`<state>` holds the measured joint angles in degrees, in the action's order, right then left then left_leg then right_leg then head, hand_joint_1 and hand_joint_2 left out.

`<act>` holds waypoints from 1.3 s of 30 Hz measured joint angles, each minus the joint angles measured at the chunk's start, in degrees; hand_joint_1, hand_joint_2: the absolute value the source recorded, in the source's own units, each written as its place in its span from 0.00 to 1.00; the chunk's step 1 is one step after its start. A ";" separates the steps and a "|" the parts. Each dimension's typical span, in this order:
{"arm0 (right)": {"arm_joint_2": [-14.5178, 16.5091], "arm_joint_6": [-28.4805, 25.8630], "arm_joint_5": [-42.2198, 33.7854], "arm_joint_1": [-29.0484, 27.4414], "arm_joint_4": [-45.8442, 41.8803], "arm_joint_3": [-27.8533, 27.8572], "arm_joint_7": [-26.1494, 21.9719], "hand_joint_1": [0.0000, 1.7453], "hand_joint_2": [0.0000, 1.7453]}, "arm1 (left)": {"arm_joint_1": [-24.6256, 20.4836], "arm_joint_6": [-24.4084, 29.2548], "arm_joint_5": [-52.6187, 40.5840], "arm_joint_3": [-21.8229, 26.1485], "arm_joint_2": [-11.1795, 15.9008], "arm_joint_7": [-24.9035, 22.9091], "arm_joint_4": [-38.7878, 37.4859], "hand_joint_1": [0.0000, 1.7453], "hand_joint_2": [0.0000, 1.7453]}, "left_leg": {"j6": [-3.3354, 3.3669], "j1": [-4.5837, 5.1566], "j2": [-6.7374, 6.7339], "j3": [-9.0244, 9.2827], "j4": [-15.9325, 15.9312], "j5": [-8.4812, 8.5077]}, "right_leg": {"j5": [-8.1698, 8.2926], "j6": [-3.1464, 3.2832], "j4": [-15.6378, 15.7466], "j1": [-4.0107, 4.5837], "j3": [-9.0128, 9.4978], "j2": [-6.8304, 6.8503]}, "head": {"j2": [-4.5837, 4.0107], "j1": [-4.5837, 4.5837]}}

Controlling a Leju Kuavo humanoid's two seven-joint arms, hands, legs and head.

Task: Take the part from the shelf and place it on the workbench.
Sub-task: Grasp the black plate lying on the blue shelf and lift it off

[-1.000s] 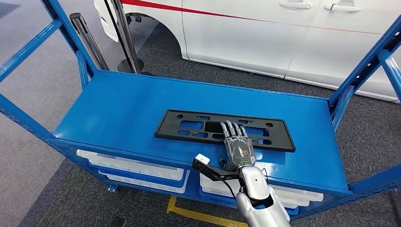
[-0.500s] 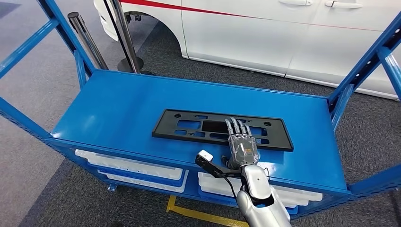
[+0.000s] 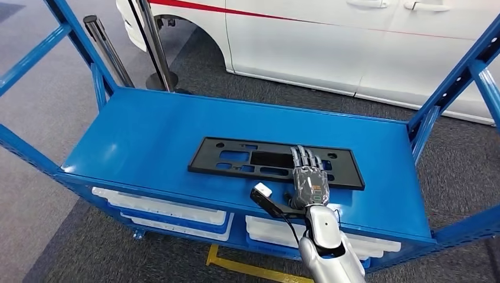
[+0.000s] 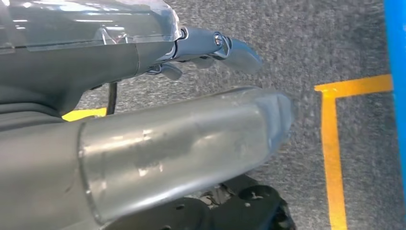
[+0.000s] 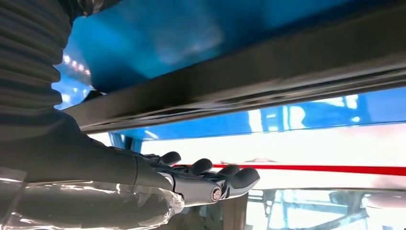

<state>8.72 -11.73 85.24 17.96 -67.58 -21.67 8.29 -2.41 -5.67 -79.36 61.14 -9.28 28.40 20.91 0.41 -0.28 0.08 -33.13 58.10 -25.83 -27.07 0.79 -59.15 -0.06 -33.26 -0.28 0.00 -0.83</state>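
Observation:
The part (image 3: 247, 158) is a long flat black frame with cut-outs, lying flat near the front of the blue shelf top (image 3: 141, 130). My right hand (image 3: 309, 180) reaches over the front edge and is stretched, fingers straight and apart, above the part's right half, holding nothing. In the right wrist view the part (image 5: 239, 91) is a dark bar, with a gap between it and my right hand (image 5: 191, 179). My left hand (image 4: 191, 120) hangs over the grey floor, fingers loose, with nothing in it.
Blue uprights (image 3: 454, 82) frame both ends of the shelf. White trays (image 3: 159, 206) sit on the level below. A white car (image 3: 354, 41) and chrome posts (image 3: 109, 50) stand behind. A yellow line (image 4: 330, 143) marks the floor.
My right hand has slid to the right and a little further over the part. The part itself has not moved on the shelf.

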 joint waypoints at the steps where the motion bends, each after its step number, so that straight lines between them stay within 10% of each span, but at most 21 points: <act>1: -0.01 -0.03 0.02 -0.03 -0.01 0.07 0.02 0.00 1.00 | 0.05 -0.02 -0.01 0.02 -0.06 0.00 0.01 0.00 0.00 | 0.20 -0.11 -0.04 0.15 -0.37 0.19 | -0.18 -0.35 -0.11 -0.04 0.06 0.01 | 0.00 0.02; 3: -0.02 -0.08 0.04 -0.02 -0.01 0.24 0.08 0.00 1.00 | 0.05 -0.04 -0.01 0.06 -0.18 0.01 0.01 0.00 0.00 | 0.77 -0.43 -0.19 0.49 -1.11 0.58 | -2.06 -0.94 -2.59 -0.08 -0.90 0.04 | 0.00 0.05; 7: -0.05 0.32 0.21 -0.60 0.21 0.67 0.56 0.96 1.00 | 0.02 -0.07 -0.01 0.22 -0.23 0.01 0.03 0.00 0.00 | 1.16 -0.45 -0.32 0.42 -1.18 0.65 | -7.62 -1.66 -15.09 -0.56 -6.96 0.08 | 0.00 0.08; 8: -0.05 0.49 0.26 -0.73 0.35 0.84 0.62 0.99 1.00 | 0.03 -0.07 -0.01 0.28 -0.27 0.01 0.03 0.00 0.00 | 1.13 -0.46 -0.31 0.42 -1.10 0.60 | -6.86 -1.80 -15.16 -0.72 -7.06 0.10 | 0.00 0.08; 13: -0.04 0.75 -0.13 -0.62 1.05 1.37 0.35 0.99 1.00 | -0.02 -0.05 -0.13 0.60 -0.61 0.01 0.03 0.00 0.00 | -0.02 -0.28 -0.14 0.11 0.12 -0.14 | -0.06 -1.47 -1.09 -0.99 -0.52 0.20 | 0.00 0.04; 17: 0.16 0.58 -0.24 -0.18 1.36 1.38 -0.06 0.97 1.00 | -0.03 0.02 -0.17 0.86 -0.67 0.01 0.03 0.00 0.00 | -1.26 -0.55 -0.15 -0.10 0.82 -0.82 | 0.08 -0.01 -0.23 -0.84 -0.24 0.12 | 0.00 0.01; 21: 0.39 0.86 -0.24 0.24 1.73 1.39 -0.05 0.94 1.00 | 0.09 0.05 -0.23 0.93 -0.77 0.01 0.01 0.00 0.00 | -2.18 -0.78 -0.15 -5.27 12.61 -7.02 | 0.21 0.81 0.12 -0.96 0.06 0.48 | 0.00 -0.03; 23: 0.39 1.08 -0.24 0.23 1.97 1.40 -0.08 0.92 1.00 | 0.22 0.05 -0.25 0.98 -0.77 0.01 0.01 0.00 0.00 | -2.32 -0.83 -0.16 -6.77 15.86 -7.27 | 0.15 0.87 0.08 -0.87 0.15 0.47 | 0.00 -0.02; 28: 0.43 1.94 -0.12 0.28 2.05 1.40 -0.12 0.89 1.00 | 0.16 0.02 -0.31 1.10 -0.80 0.04 0.02 0.00 0.00 | -1.41 -0.59 -0.10 0.32 1.03 -0.38 | -0.08 0.18 -0.02 -0.58 0.49 0.25 | 0.00 0.00; 33: 0.37 2.60 -0.04 0.28 1.80 1.52 -0.12 0.89 1.00 | 0.21 -0.21 -0.37 1.31 -1.15 0.09 0.03 0.00 0.00 | 0.33 -0.70 -0.32 0.92 -0.77 0.14 | -1.25 -1.36 -1.43 -0.59 -0.19 0.16 | 0.00 0.06; 37: 0.27 2.65 -0.04 0.02 1.80 1.60 -0.11 0.95 1.00 | 0.18 -0.21 -0.37 1.34 -1.21 0.10 0.03 0.00 0.00 | 1.02 -0.65 -0.50 0.68 -1.00 0.40 | -7.61 -1.78 -14.21 -0.70 -6.18 0.18 | 0.00 0.09; 39: 0.25 2.87 0.01 -0.04 1.82 1.60 -0.18 0.99 1.00 | 0.21 -0.27 -0.38 1.37 -1.25 0.10 0.03 0.00 0.00 | 0.98 -0.62 -0.47 0.70 -0.88 0.37 | -6.17 -1.78 -14.26 -0.71 -6.17 0.21 | 0.00 0.09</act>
<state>8.97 -8.86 85.25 17.91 -65.75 -20.06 8.11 -2.20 -5.94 -79.75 62.51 -10.53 28.50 20.94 1.39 -0.90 -0.39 -32.43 57.22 -25.46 -33.24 -0.99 -73.41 -0.77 -39.42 -0.06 0.00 -0.74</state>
